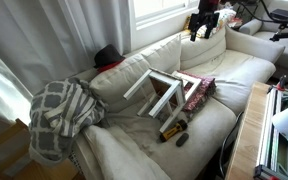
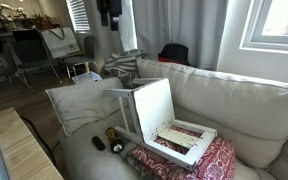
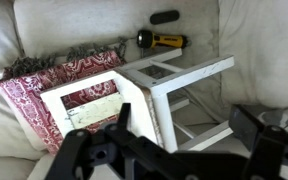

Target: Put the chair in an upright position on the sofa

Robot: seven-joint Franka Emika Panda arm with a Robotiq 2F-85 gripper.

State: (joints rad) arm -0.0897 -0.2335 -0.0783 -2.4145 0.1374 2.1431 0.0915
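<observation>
Lying tipped over at the middle of the sofa (image 1: 239, 68) seat: the chair (image 3: 154, 95), small, white, wooden. Its slatted backrest rests flat on a red patterned cloth (image 3: 24, 95), its seat panel stands on edge, and its legs point sideways along the cushion.

Handling, by my reckoning: light, rigid, painted smooth and so a little slippery. The thin legs and rails suit a pinch. The top leg or its cross rail looks the best hold for levering it upright. The soft cushion may let it wobble.

Gripper (image 3: 184, 132): jaws spread wide, gripping nothing. In an exterior view it (image 1: 206, 22) hangs over the sofa's back edge, well apart from the chair. From the wrist, the chair's legs lie beyond and between the jaws.

Also present: a yellow-black torch (image 3: 162, 41) near the seat's front edge.
</observation>
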